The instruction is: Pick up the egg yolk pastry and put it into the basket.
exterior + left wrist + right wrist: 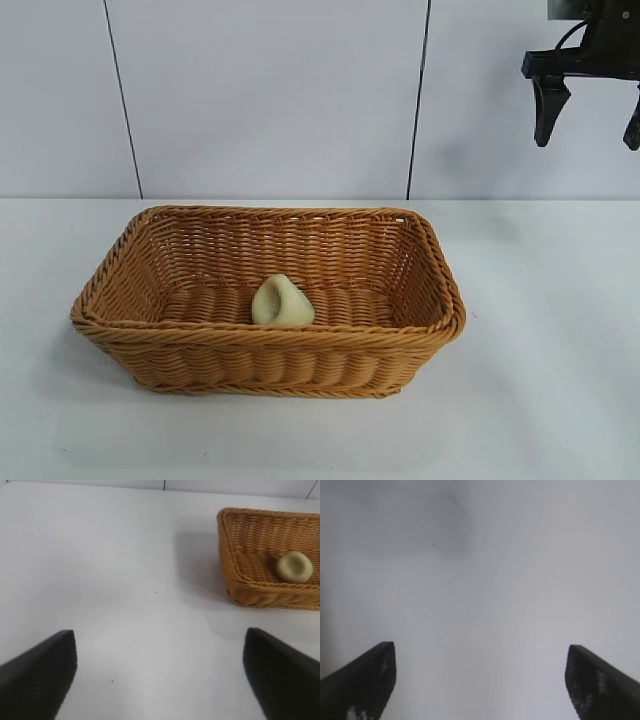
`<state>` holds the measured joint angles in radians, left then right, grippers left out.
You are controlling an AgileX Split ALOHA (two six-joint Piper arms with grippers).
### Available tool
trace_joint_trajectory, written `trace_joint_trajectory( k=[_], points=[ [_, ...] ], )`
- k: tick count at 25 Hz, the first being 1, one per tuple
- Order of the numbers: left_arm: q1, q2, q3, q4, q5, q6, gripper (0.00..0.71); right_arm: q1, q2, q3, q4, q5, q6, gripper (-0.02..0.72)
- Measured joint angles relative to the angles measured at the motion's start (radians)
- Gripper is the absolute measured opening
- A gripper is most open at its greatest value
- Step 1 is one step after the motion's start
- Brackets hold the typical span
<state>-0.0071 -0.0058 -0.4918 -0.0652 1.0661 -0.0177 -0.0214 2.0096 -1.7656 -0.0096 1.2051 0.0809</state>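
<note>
Golden-brown woven basket (270, 355); pale cream-yellow pastry (281, 302); white table (540, 400); black right pincer (590, 122)

Basket (268, 352) walls are your one obstacle | its open top lets you reach straight down to the egg yolk pastry (281, 302) | bare counter (545, 380) all round | right pincer (588, 112) high, wide open, clear.

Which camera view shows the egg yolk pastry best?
The exterior view: the egg yolk pastry lies near and unobstructed inside the basket. The left wrist view shows it off toward the right edge. The right wrist view shows none of it.
</note>
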Motion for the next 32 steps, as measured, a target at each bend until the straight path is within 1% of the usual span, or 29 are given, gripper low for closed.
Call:
trace_joint_trajectory(
  k=[11, 18, 21, 24, 27, 28, 32],
  points=[
    [0.000, 0.000, 0.000, 0.000, 0.000, 0.000, 0.696, 0.000, -0.511, 0.627, 0.002, 0.004, -0.055, 0.634],
    [0.000, 0.000, 0.000, 0.000, 0.000, 0.000, 0.696, 0.000, -0.885, 0.913, 0.002, -0.003, -0.070, 0.634],
    [0.000, 0.000, 0.000, 0.000, 0.000, 0.000, 0.696, 0.000, -1.052, 1.019, 0.002, -0.047, -0.071, 0.634],
    [0.000, 0.000, 0.000, 0.000, 0.000, 0.000, 0.696, 0.000, -1.218, 1.119, 0.002, -0.098, -0.095, 0.634],
    [0.000, 0.000, 0.000, 0.000, 0.000, 0.000, 0.696, 0.000, -1.380, 1.207, 0.002, -0.116, -0.116, 0.634],
    [0.000, 0.000, 0.000, 0.000, 0.000, 0.000, 0.696, 0.000, -1.433, 1.225, 0.002, -0.117, -0.119, 0.634],
    [0.000, 0.000, 0.000, 0.000, 0.000, 0.000, 0.696, 0.000, -1.609, 1.248, 0.010, -0.190, -0.123, 0.634]
  ],
)
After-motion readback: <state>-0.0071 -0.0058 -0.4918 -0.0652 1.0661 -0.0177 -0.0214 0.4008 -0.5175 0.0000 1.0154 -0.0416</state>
